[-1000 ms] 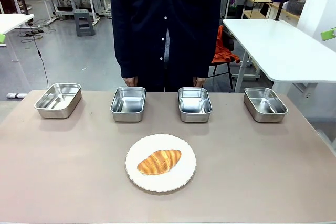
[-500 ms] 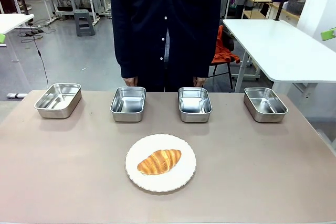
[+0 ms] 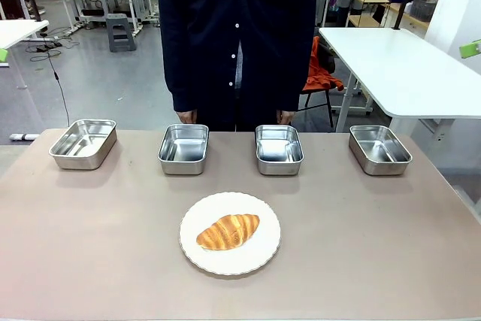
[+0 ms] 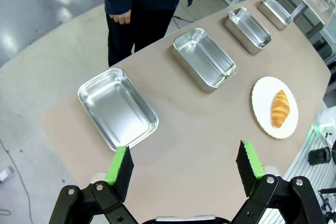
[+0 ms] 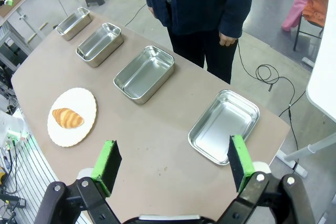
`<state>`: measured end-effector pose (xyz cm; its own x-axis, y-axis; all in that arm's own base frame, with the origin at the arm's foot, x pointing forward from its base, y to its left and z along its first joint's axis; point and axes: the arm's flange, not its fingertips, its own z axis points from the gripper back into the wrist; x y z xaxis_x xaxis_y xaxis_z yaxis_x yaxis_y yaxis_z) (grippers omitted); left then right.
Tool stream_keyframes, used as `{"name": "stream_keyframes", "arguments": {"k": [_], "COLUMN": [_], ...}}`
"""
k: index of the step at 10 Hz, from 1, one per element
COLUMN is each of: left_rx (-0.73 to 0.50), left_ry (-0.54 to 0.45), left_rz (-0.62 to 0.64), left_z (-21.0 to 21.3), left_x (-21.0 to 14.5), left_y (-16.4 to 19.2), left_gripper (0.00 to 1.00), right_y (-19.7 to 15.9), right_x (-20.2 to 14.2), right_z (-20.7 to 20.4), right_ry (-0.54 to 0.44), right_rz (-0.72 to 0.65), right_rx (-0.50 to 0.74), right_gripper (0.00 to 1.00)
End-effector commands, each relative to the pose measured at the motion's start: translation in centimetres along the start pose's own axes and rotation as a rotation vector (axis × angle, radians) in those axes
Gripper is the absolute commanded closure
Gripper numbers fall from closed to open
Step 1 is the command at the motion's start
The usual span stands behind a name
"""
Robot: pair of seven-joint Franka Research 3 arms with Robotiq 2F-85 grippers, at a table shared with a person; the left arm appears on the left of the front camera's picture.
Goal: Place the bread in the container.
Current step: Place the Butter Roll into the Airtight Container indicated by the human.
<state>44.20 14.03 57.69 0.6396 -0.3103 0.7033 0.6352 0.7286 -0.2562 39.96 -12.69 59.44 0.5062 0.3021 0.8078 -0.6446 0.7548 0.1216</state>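
Left end effector and right end effector gape wide; we should pinch the bread gently crosswise.

Round white plate sits mid tabletop, toward the near edge. Person in a dark buttoned top stands at the far side, white table behind.
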Motion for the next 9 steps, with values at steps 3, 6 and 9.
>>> {"name": "stream_keyframes", "arguments": {"k": [3, 6, 9], "left_rx": [-0.007, -0.007, -0.007], "left_ry": [-0.011, -0.011, -0.011], "left_rz": [-0.005, -0.005, -0.005], "left_z": [0.18, 0.18, 0.18], "left_x": [-0.15, -0.15, -0.15], "left_y": [0.10, 0.10, 0.10], "left_gripper": [0.00, 0.00, 0.00], "right_y": [-0.21, -0.21, -0.21], "right_x": [0.09, 0.09, 0.09], "right_z": [-0.15, -0.15, -0.15], "right_ry": [-0.023, -0.023, -0.023], "right_rz": [0.017, 0.017, 0.017], "right_rx": [0.010, 0.010, 0.010], "right_gripper": [0.00, 0.00, 0.00]}}
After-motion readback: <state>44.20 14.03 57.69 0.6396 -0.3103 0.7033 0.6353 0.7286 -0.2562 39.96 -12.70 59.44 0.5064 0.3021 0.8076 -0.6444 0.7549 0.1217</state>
